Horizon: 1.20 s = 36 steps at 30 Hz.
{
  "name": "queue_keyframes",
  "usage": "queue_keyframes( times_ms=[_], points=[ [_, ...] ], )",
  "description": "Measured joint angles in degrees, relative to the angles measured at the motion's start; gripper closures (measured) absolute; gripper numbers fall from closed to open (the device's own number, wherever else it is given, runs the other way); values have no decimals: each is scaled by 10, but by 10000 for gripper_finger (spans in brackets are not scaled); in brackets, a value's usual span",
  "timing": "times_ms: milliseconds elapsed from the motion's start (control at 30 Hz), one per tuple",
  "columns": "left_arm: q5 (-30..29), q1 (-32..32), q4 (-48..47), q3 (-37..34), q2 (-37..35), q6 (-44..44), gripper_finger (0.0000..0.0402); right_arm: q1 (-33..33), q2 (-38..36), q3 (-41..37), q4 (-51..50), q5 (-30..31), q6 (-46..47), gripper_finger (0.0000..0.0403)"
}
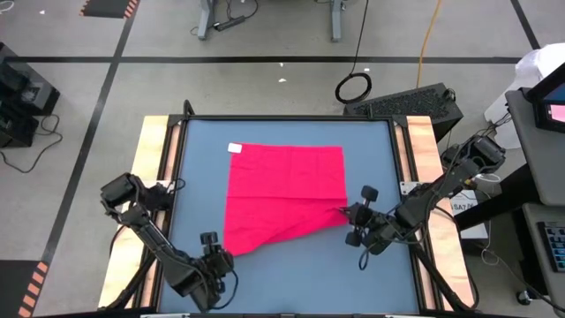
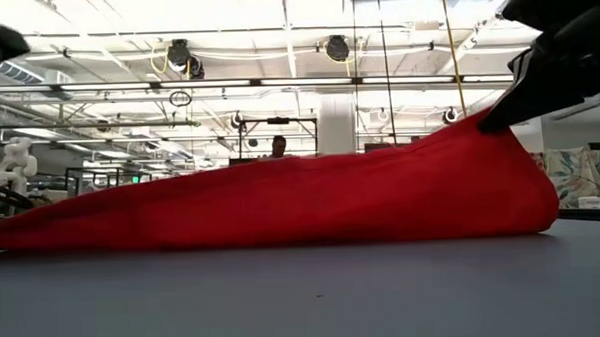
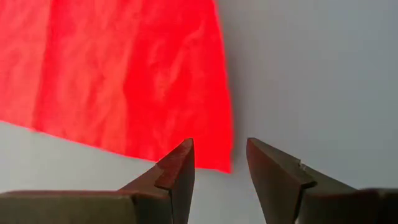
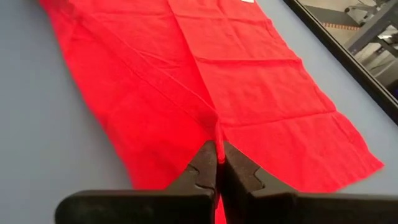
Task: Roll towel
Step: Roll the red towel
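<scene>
The red towel [image 1: 282, 190] lies spread on the blue table [image 1: 291, 283], with its white tag [image 1: 235, 148] at the far left corner. Its near right corner is raised off the top, and the near edge slants down to the near left corner [image 1: 232, 251]. My right gripper [image 1: 351, 213] is shut on that raised part. In the low view the cloth climbs to this gripper [image 2: 498, 120] like a tent. My left gripper [image 3: 219, 163] stands open just short of the near left corner [image 3: 225, 167], which lies flat on the table between the fingertips' line. My right gripper pinches a gathered fold [image 4: 217, 132] at the towel's near right corner between its two shut fingers [image 4: 205, 163]; how many layers cannot be told. The fingers slant down from the table's right side. That corner [image 2: 484, 127] is lifted, and the rest slopes down onto the table.
Wooden rails [image 1: 152, 159] run along the table's left and right sides. Bare blue top lies along the near edge and left of the towel. A black case [image 1: 406, 102] and a cable coil [image 1: 353, 87] sit on the floor beyond the far right corner.
</scene>
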Motion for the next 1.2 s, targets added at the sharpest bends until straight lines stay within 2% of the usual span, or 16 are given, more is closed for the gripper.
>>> queue_keyframes(
  times_ms=[333, 500, 567, 733, 1200],
  points=[
    [-17, -11, 43, -34, 1, -19, 249, -21, 0, 0, -19, -2, 14, 402],
    [-18, -13, 120, -82, 1, -47, 249, -21, 0, 0, -24, -2, 12, 402],
    [-32, -15, 143, -89, 1, -47, 249, -21, 0, 0, -26, -7, 15, 402],
    [-82, -16, 131, -89, 2, -49, 249, -21, 0, 0, -26, -15, 22, 402],
    [-60, -16, 160, -127, 3, -75, 249, -24, 0, 0, -34, -17, 37, 402]
  ],
)
